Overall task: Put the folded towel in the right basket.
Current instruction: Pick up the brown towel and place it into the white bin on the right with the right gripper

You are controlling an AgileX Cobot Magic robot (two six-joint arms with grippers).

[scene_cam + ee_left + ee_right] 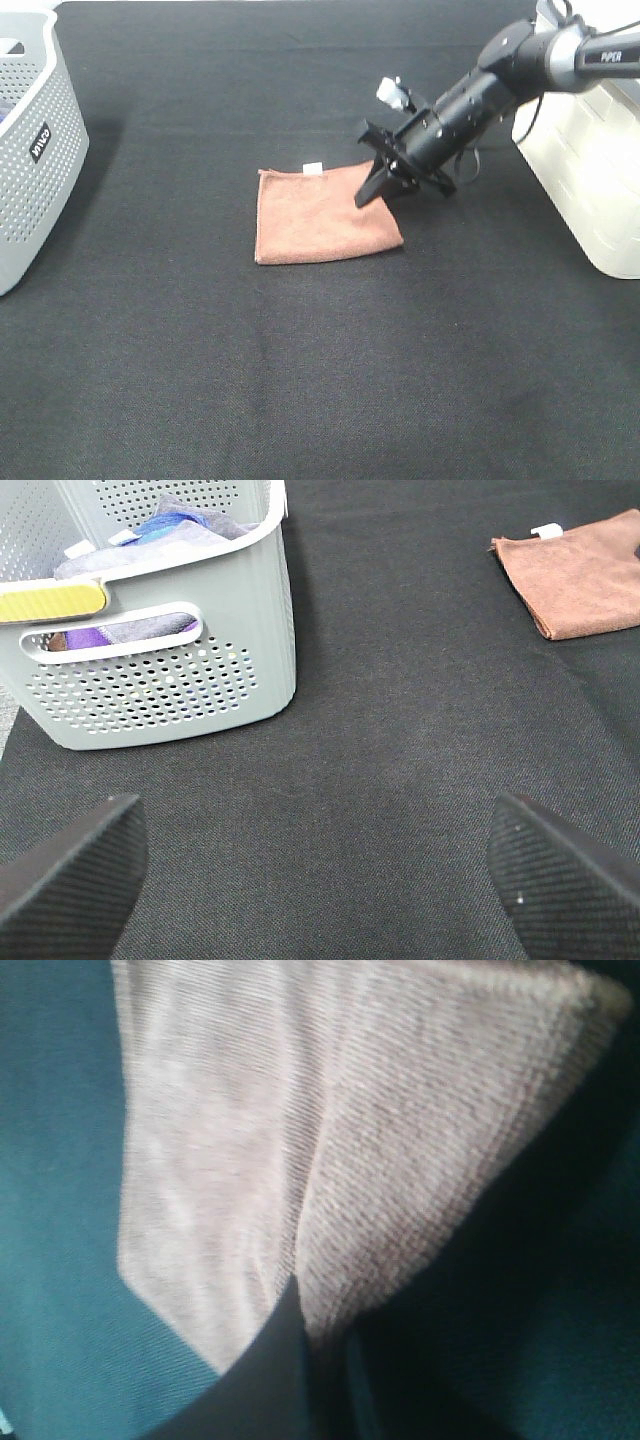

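The folded brown towel [320, 215] lies flat on the black tabletop near the middle, with a small white tag at its far edge. My right gripper [372, 192] reaches in from the right and is down on the towel's far right corner. In the right wrist view the towel [400, 1110] fills the upper middle of the frame, creased and pinched at a dark fingertip [270, 1370]. The white right basket [600, 180] stands at the right edge. My left gripper [320, 880] is open and empty over bare cloth, and its view shows the towel [580, 575] far off.
A grey perforated basket [30, 140] stands at the left edge and holds purple and blue cloths [160, 530]. The table is covered in black cloth [320, 380].
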